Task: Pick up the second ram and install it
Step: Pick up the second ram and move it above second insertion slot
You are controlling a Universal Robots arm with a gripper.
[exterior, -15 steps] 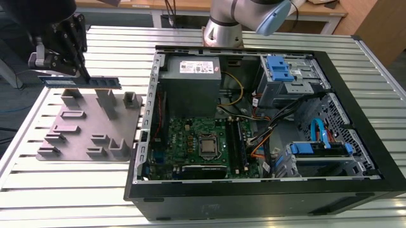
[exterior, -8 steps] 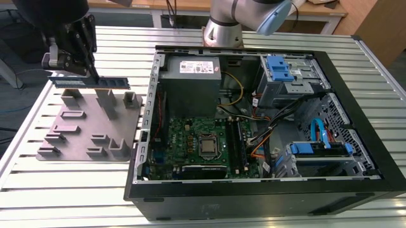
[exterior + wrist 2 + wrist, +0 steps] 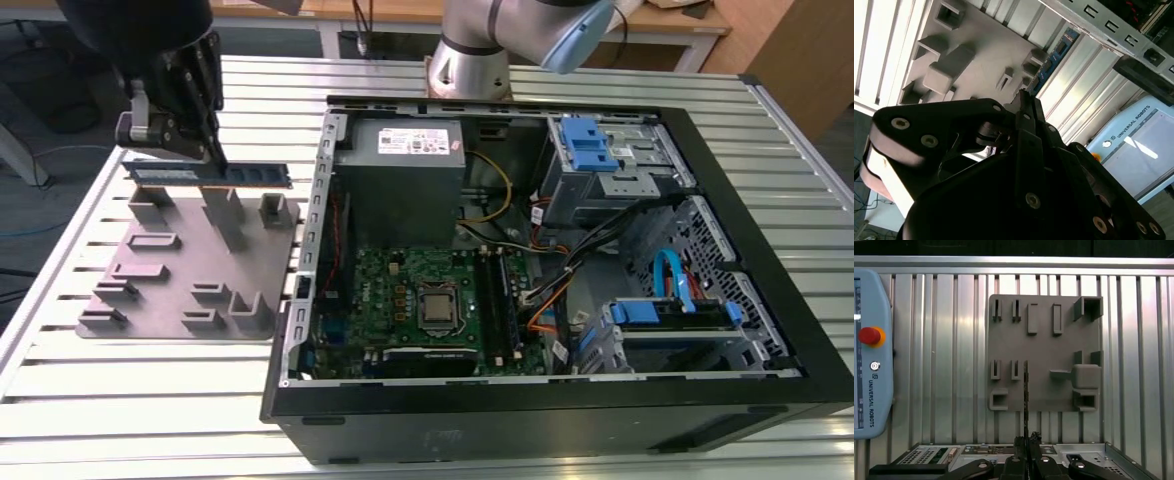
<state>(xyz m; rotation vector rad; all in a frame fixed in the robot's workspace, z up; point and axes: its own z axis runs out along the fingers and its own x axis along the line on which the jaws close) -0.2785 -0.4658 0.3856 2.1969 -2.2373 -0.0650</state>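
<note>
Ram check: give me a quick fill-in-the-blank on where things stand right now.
1. The gripper holds the ram above the grey ____.
2. The open case sits on the exterior view's ____ of the fixture.
3. In the first wrist view, the pendant has a button coloured ____.
Missing words: fixture; right; red.

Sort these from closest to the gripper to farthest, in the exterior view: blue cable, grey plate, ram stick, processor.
1. second ram, clamped in the gripper.
2. grey fixture plate, just below.
3. processor, inside the case.
4. blue cable, exterior view's right.
</note>
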